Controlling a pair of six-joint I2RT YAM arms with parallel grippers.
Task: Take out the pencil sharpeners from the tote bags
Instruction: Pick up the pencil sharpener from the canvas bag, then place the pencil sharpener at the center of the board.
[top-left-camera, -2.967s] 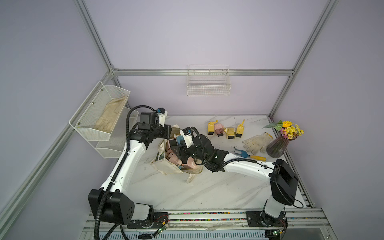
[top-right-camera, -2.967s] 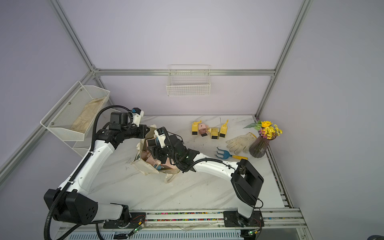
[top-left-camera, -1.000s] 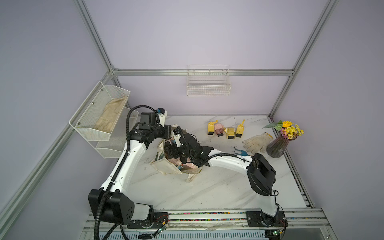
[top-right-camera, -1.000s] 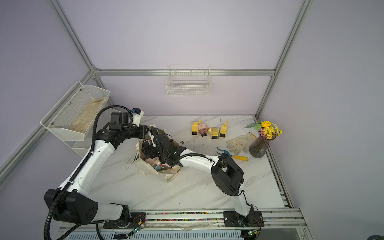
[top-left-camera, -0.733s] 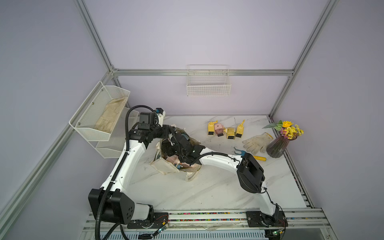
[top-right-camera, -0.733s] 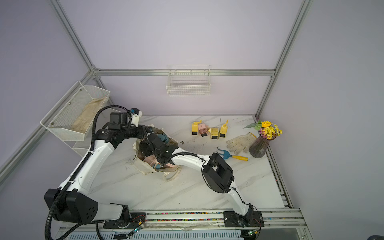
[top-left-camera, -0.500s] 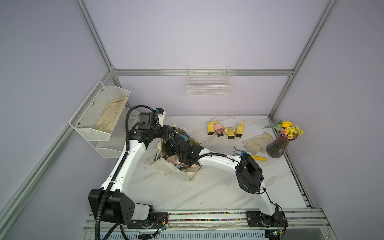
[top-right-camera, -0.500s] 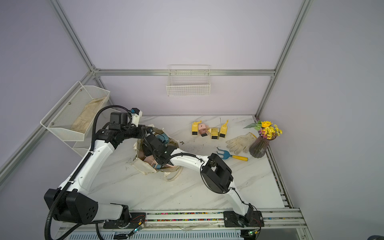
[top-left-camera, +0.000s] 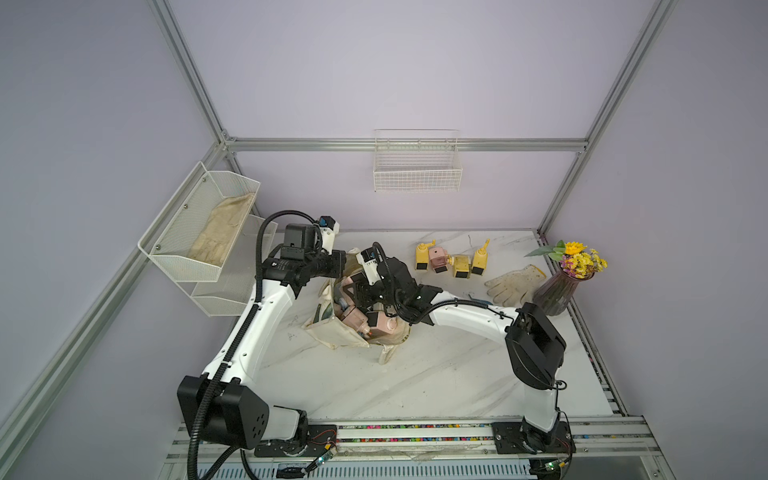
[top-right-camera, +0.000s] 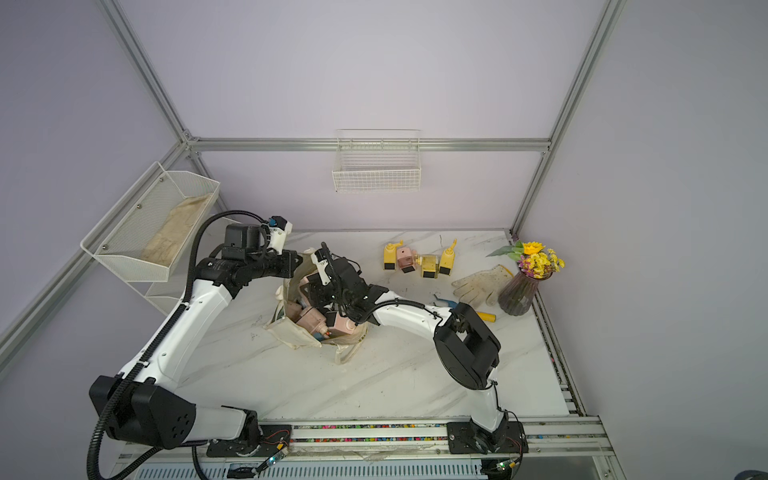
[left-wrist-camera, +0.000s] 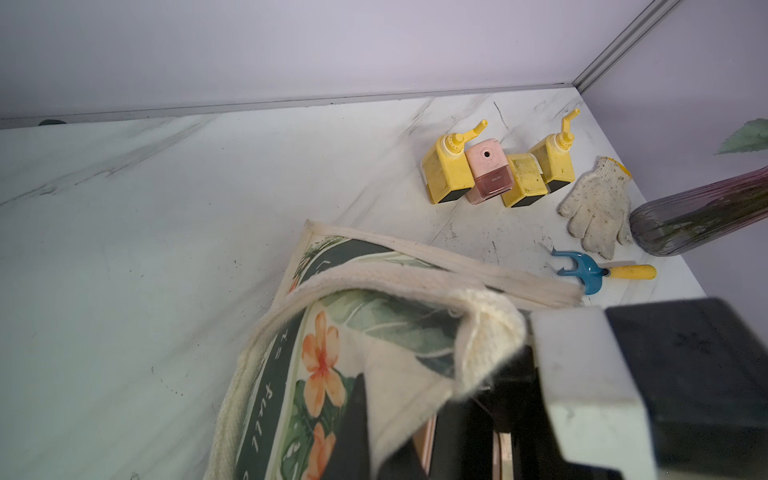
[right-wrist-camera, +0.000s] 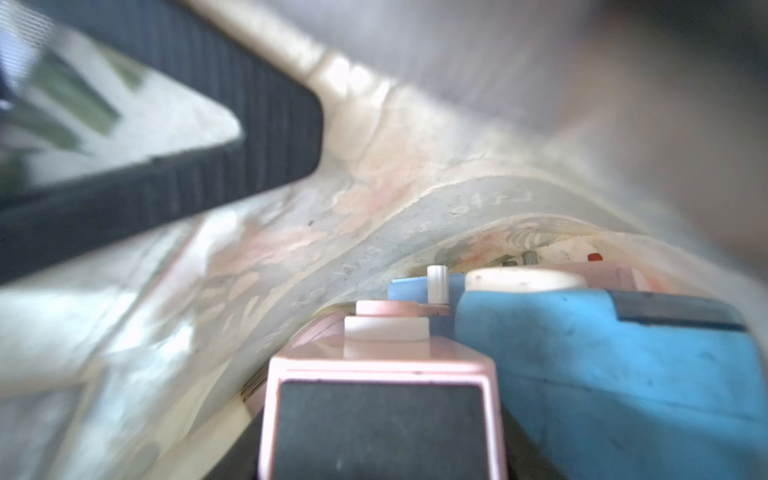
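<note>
The cream tote bag (top-left-camera: 332, 332) with its leafy print (left-wrist-camera: 324, 332) lies open at mid-table. My left gripper (top-left-camera: 343, 266) is shut on its upper rim (left-wrist-camera: 478, 332) and holds the mouth up. Inside the mouth, my right gripper (top-left-camera: 358, 291) is shut on a pink pencil sharpener (right-wrist-camera: 380, 415) with a black face. That sharpener also shows at the fingertips from above (top-right-camera: 309, 286). A blue sharpener (right-wrist-camera: 602, 353) lies right beside it, and more pink ones (top-left-camera: 365, 322) fill the bag. Several sharpeners, yellow and pink (top-left-camera: 451, 262), stand on the table at the back.
A dirty white glove (top-left-camera: 515, 282) and a vase of flowers (top-left-camera: 557, 291) sit at the right edge. A blue rake with a yellow handle (left-wrist-camera: 598, 274) lies near them. Mesh shelves (top-left-camera: 203, 224) hang on the left wall and a wire basket (top-left-camera: 417, 166) on the back wall.
My right gripper reached deeper into the bag, closed on the pink sharpener, and its arm has since drawn back to the right. The left gripper has kept its hold on the rim.
</note>
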